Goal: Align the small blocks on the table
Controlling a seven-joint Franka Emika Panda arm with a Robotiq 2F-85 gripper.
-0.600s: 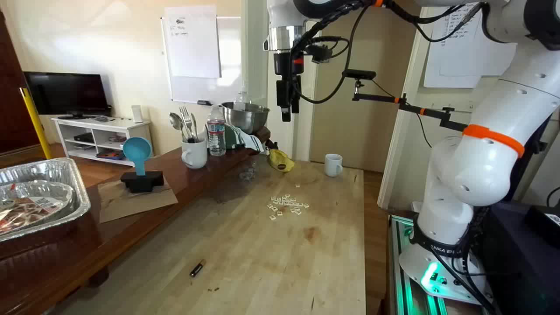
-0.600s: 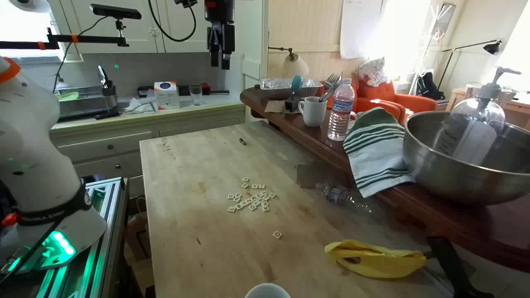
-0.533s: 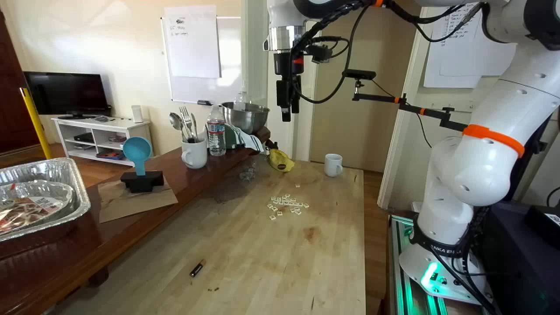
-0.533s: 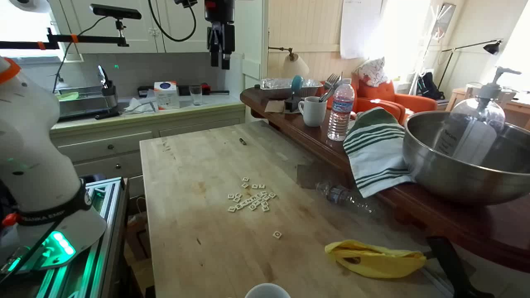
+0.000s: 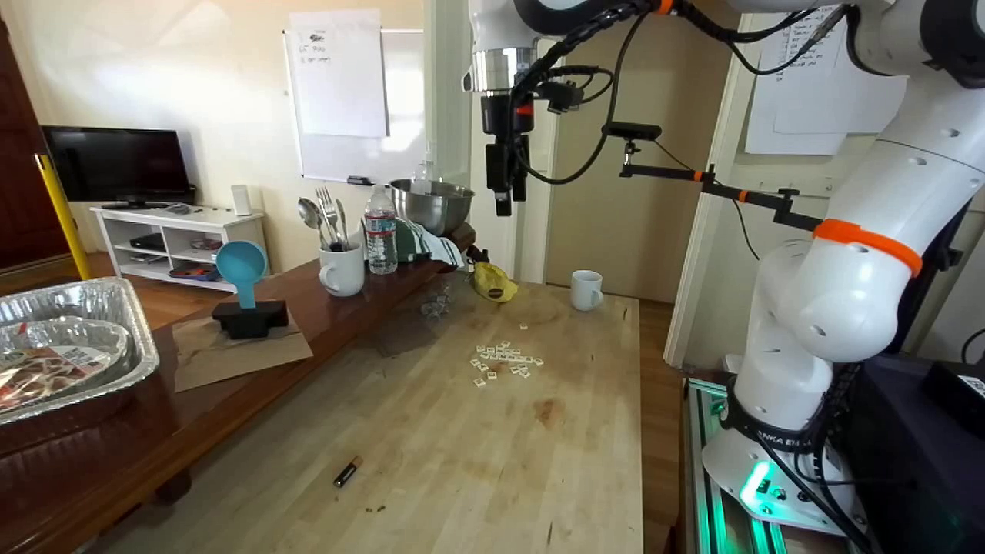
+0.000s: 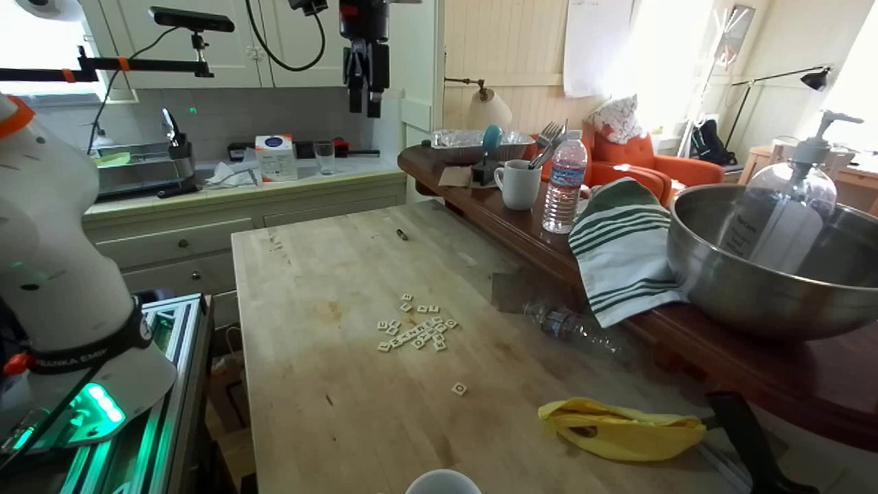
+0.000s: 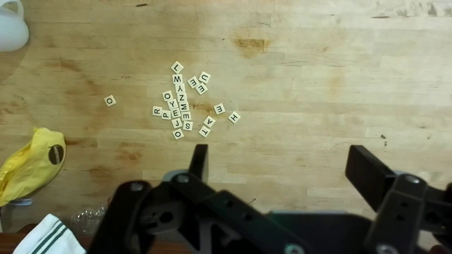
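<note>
My tool (image 7: 277, 155) is of black, hard parts, with flat, blunt fingers (image 7: 367, 171). In the wrist view they stand wide apart and the wood of the table (image 7: 300, 106) shows between them; in both exterior views the tool hangs high above it. The planks are pale, with fine grain, brown stains and dark scuffs. Beside them runs a counter (image 5: 138, 438) of dark, polished wood, bearing a round bowl (image 6: 761, 295) of shiny steel. On the table lies a yellow pouch (image 7: 31, 164), wrinkled and curved, with a dark oval mark.

The small blocks (image 7: 182, 97) lie flat on the table — square tiles of pale beige, each with a black letter. Two uneven columns run side by side, partly touching; at the end of the longer one, an L is turned on its corner. R and P sit beside the shorter column, two E and one U make a little group, and A, T, E and H lie loosely. One O is well apart from the others, on the side of the pouch.

Only the wrist view lets me read the letters clearly; in both exterior views they are too small. The white mug (image 5: 586, 290) is whole in an exterior view, but cut at the corner of the wrist view.
</note>
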